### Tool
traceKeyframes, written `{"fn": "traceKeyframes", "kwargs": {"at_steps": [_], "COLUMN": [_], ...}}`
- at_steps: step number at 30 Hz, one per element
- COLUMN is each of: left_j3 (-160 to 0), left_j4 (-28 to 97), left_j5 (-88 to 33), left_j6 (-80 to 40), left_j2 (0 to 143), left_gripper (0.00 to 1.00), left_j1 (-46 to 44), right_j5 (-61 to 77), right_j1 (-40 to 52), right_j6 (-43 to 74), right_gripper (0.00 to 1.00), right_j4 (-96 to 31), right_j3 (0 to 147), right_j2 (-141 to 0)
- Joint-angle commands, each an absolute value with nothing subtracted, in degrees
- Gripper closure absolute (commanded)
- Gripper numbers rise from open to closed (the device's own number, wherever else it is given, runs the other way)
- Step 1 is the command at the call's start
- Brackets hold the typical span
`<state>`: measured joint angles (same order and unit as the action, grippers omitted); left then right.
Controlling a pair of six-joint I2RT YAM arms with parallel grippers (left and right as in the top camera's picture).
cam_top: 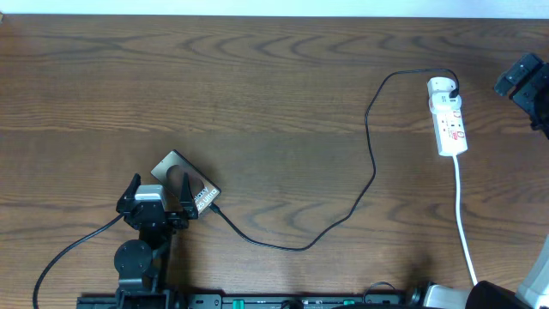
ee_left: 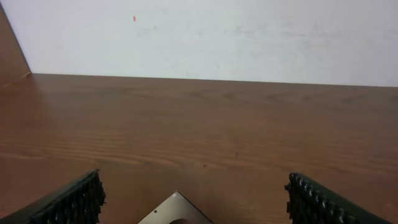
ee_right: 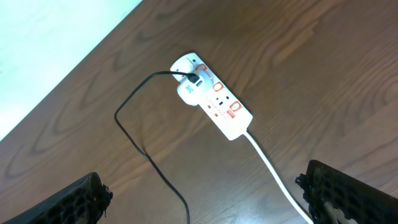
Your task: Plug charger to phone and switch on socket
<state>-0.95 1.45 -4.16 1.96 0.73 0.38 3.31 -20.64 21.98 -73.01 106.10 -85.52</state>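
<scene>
My left arm [cam_top: 135, 257] sits low on the near side, and the left gripper [cam_top: 159, 184] points away from me with its two fingers spread wide. My right gripper [ee_right: 202, 190] is far off on the right side, tipped down, and its fingers are wide apart too.
</scene>
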Motion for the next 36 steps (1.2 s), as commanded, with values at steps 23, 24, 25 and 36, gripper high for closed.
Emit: {"fn": "traceKeyframes", "kwargs": {"at_steps": [23, 24, 25, 36], "left_j3": [-0.2, -0.2, -0.2, -0.2], "left_j4": [3.8, 3.8, 3.8, 3.8], "left_j5": [-5.5, -5.5, -5.5, -5.5], "left_j6": [2.3, 2.3, 2.3, 2.3], "left_j2": [0.3, 0.3, 0.3, 0.3], "left_gripper": [0.08, 0.08, 0.08, 0.08], "left_j1": [0.7, 0.7, 0.7, 0.7], "right_j5": [2.9, 2.9, 2.7, 1.4], "right_j1": [-4.4, -4.4, -4.4, -4.4], "right_j6": [22.2, 22.2, 22.2, 22.2], "right_gripper": [0.01, 0.01, 0.01, 0.01], "right_j4": [27.7, 32.8, 34.7, 17.8], "right_j3": [11.3, 4.3, 1.2, 0.3], "right_j2": [-45.2, -40.2, -37.7, -20.4]}}
